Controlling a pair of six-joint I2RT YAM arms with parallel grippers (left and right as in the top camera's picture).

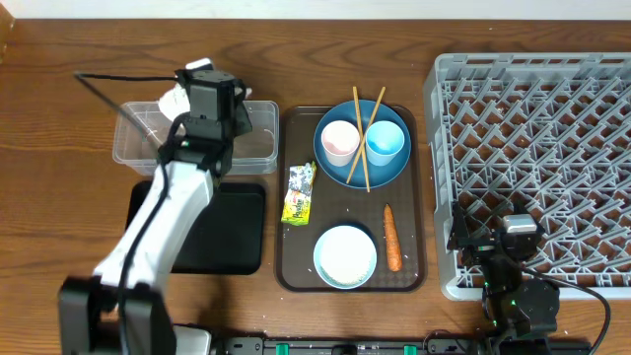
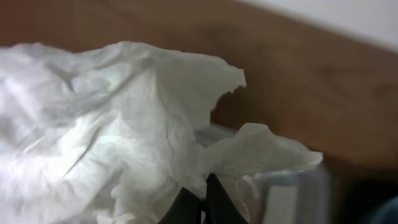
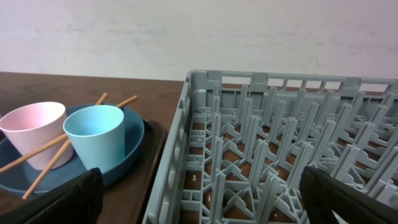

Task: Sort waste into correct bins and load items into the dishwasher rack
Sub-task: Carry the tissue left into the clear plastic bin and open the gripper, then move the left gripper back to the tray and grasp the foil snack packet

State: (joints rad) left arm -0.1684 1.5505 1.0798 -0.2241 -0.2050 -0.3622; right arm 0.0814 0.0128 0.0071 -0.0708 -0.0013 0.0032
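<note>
My left gripper (image 1: 187,97) is shut on the crumpled white paper (image 1: 174,101) and holds it above the clear box (image 1: 138,150). In the left wrist view the paper (image 2: 112,124) fills the left of the frame, with the jaws (image 2: 202,200) pinched on it and the box corner (image 2: 292,186) below. The yellow-green wrapper (image 1: 299,192), carrot (image 1: 392,237), white bowl (image 1: 345,254), blue plate (image 1: 340,170), pink cup (image 1: 340,140), light blue cup (image 1: 385,143) and chopsticks (image 1: 367,138) sit on the brown tray. My right gripper (image 1: 503,235) is open at the rack's (image 1: 532,148) front left corner.
The black tray (image 1: 237,232) lies in front of the clear box. The brown serving tray (image 1: 292,266) sits between the bins and the rack. The right wrist view shows the rack wall (image 3: 186,143), both cups and small white specks (image 3: 194,177) on the rack floor.
</note>
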